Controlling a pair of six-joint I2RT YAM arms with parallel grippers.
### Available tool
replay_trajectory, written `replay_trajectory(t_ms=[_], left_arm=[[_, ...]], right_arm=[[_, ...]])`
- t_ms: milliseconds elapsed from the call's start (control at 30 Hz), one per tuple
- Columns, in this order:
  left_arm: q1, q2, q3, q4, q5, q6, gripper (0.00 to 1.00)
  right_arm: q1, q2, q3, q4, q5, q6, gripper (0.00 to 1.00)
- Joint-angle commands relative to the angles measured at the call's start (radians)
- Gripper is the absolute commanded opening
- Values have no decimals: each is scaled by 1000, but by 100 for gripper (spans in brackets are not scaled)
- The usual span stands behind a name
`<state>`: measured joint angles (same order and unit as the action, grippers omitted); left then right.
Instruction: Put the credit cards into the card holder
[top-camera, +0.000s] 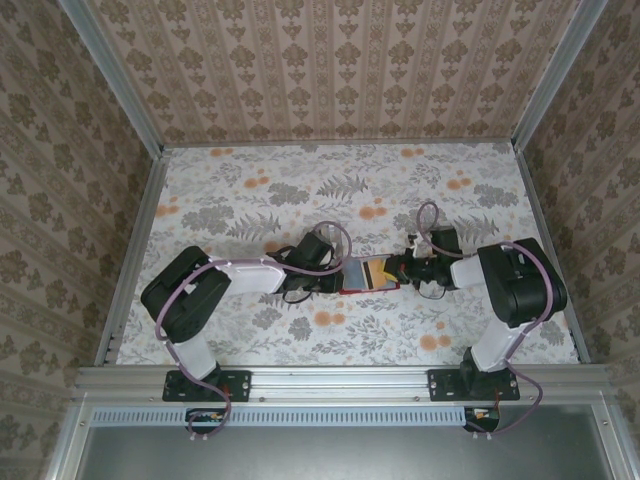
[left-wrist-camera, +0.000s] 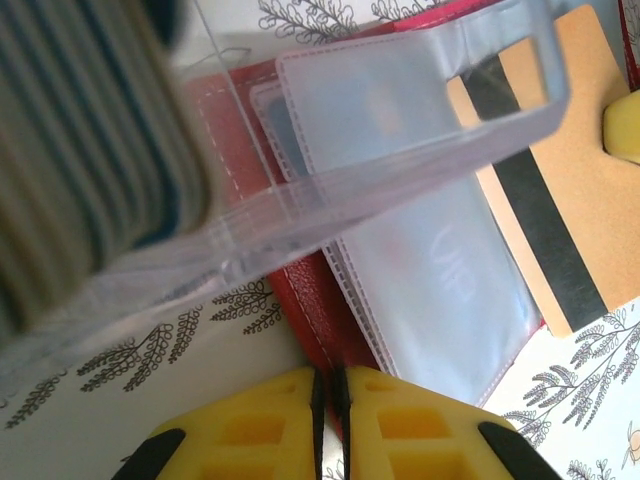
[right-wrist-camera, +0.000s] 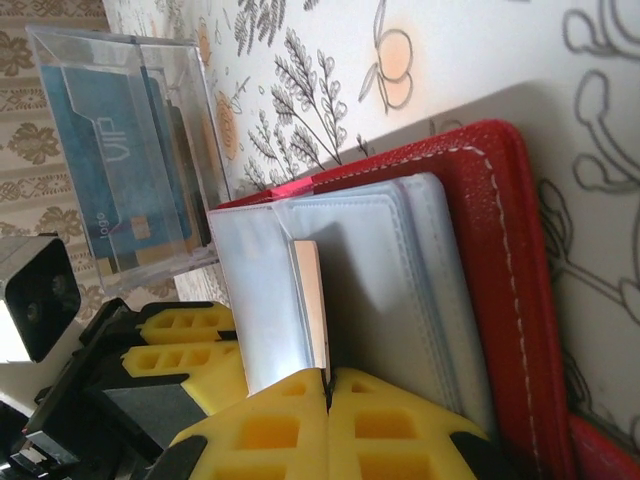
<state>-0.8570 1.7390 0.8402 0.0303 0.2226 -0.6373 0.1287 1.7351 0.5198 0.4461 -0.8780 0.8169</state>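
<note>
Left gripper (left-wrist-camera: 330, 385): clenches on the near red edge of the card holder (left-wrist-camera: 310, 300), the yellow fingers (left-wrist-camera: 250, 430) almost meeting, with only a thin dark slit between.

Close by it: a clear plastic box (right-wrist-camera: 190, 110), hard and glossy, with straight walls. Holds a blue credit card (right-wrist-camera: 110, 160) with pale letters on it.

In the middle, the card holder: lies open and flat on the flowered table (top-camera: 300, 190), between both grippers. Shows a red leather-like cover with a pale stitched border. Inside, soft milky see-through pockets with sewn seams, rectangular.

Further right: a tan credit card (left-wrist-camera: 575, 190), thin and stiff, with a black stripe along its length. Sits partly slipped under the top pocket sheet.

Right gripper (right-wrist-camera: 327, 380): grasps this tan card by its edge, jaws pressed tight on it. Same yellow moulded material, with square hollows in the surface.
</note>
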Motion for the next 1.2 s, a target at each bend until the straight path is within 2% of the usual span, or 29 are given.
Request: replay_trajectory(t_ms=[0,200,567,1167], left_arm=[[4,-1,0,-20,-30,-5,13],[12,-30,-24,-12,-70,-18,10],[55,-32,-33,-19,-42,-2,9],[106,2,-27,-9,-69,14,8]], right_arm=[[5,57,21,23,-2,13,0],[5,94,49,37,-18,6,3],[8,130,91,32,-51,-65,9],[59,234,159,113,-124,-76,12]])
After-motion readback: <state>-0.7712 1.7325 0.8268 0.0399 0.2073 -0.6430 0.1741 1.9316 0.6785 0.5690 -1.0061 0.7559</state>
